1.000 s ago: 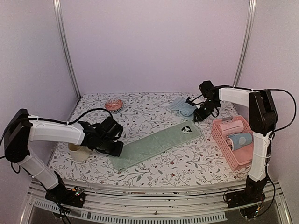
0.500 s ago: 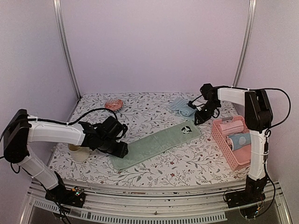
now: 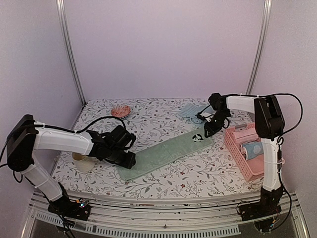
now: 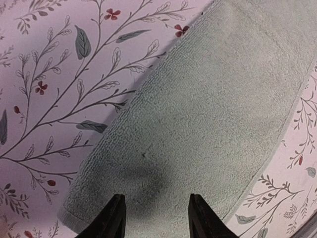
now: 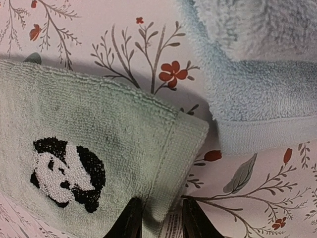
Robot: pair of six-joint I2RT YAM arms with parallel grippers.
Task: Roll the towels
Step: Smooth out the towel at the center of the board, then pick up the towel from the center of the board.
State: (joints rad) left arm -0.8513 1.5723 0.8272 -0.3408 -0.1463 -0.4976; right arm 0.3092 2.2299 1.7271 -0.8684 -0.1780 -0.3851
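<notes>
**Green towel flat, a gripper at each short end**

In the top view the towel (image 3: 166, 152) lies flat at mid-frame. Its long axis runs from lower left to upper right, with the panda (image 5: 67, 171) end pointing upper right. The left gripper (image 3: 128, 159) sits over the lower-left end, jaws wide and holding nothing, and the towel stretches away from it toward the upper right. The right gripper (image 3: 207, 130) is at the panda corner, jaws narrow around the hem; I cannot tell whether they pinch it. A roll would likely start at the left gripper's end and travel along that axis.
</notes>
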